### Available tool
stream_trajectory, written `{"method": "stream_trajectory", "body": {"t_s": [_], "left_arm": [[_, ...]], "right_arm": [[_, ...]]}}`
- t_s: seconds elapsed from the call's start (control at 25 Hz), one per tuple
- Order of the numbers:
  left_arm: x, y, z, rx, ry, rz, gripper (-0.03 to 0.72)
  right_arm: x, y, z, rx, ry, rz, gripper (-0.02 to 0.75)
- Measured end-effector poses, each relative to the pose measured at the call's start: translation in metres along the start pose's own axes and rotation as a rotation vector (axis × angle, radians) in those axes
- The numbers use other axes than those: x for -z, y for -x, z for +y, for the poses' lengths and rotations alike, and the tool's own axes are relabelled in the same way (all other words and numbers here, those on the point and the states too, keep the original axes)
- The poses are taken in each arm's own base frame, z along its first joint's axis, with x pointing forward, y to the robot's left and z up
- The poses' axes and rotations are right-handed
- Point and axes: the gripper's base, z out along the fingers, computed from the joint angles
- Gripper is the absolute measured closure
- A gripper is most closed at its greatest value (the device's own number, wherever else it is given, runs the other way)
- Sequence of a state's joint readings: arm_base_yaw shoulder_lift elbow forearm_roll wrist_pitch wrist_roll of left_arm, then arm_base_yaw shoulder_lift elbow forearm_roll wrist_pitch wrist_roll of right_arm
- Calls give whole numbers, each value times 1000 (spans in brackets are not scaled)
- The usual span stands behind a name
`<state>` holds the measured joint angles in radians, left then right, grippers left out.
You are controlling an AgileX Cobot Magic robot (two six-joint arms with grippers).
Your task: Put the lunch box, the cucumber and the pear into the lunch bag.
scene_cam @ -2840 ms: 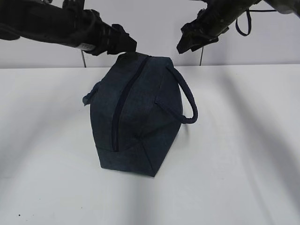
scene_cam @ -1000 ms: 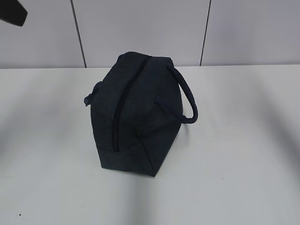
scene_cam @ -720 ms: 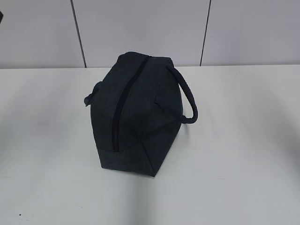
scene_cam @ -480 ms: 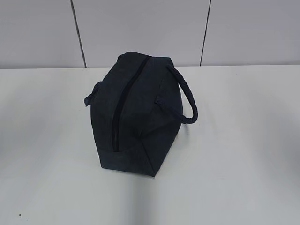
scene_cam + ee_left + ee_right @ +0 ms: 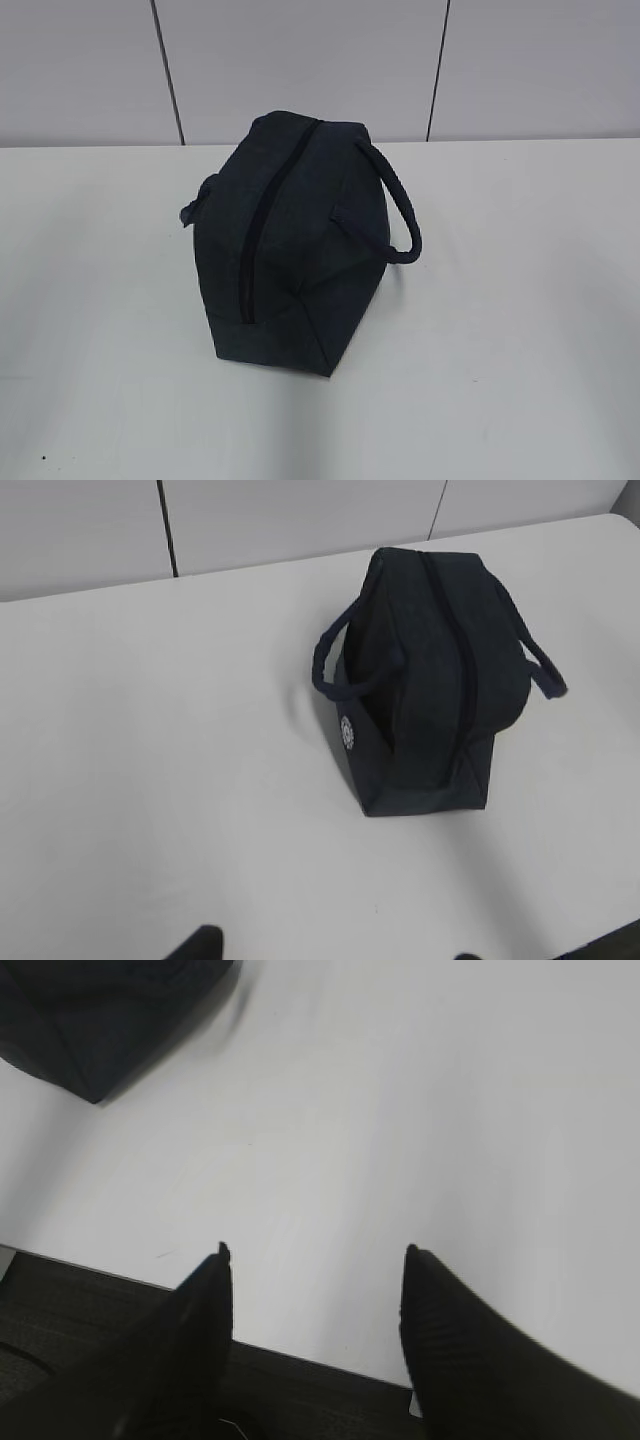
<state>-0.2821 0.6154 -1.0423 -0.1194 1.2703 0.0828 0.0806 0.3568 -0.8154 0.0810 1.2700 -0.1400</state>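
In the right wrist view the right gripper [image 5: 315, 1260] fills the bottom of the frame, its two dark fingers [image 5: 205, 1300] spread wide with nothing between them, hanging over the near edge of the white tabletop [image 5: 420, 1110]. Only a corner of the bag [image 5: 100, 1020] shows there, in the upper left.

In the left wrist view the left gripper [image 5: 330, 950] is barely seen: one fingertip [image 5: 198, 942] at the bottom left and a sliver of the other at the bottom right, set well apart and empty. Above them, in the upper right of that frame, the whole bag [image 5: 430, 690] stands on the tabletop [image 5: 150, 760], its zipper [image 5: 455, 650] running along the top and closed, one handle [image 5: 335, 665] looping out to the left and another to the right. A small round white emblem [image 5: 347, 732] shows on its left side, which no other view reveals.

The exterior view shows neither gripper. The bag [image 5: 290, 240] sits at the centre of the tabletop [image 5: 520, 300], zipper [image 5: 262, 225] shut, a handle [image 5: 400, 215] arching out to the right, grey wall panels [image 5: 300, 60] behind. The lunch box, cucumber and pear appear in no view.
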Motion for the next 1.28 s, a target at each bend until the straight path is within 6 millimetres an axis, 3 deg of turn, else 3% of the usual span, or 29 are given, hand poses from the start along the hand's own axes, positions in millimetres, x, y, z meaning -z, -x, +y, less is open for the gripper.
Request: {"method": "stream_trajectory", "body": {"t_s": [0.32,0.6,0.84,1.28], "left_arm": [[-1,-79,-4,-2,2,-46,274],[-22,-133,-3,-6,9,-69,274],[-21,-137,-2,-14,28,-209,274],[-28,-136,-1,-13,38,-236,274]], "right_arm": [[-8,-38,3,1,-8,-16,280],[-25,-62,4,-3,-7,10,279],[-42,-66,3,-6,-17,-23,279],[-42,-64,3,-5,-21,-37,279]]}}
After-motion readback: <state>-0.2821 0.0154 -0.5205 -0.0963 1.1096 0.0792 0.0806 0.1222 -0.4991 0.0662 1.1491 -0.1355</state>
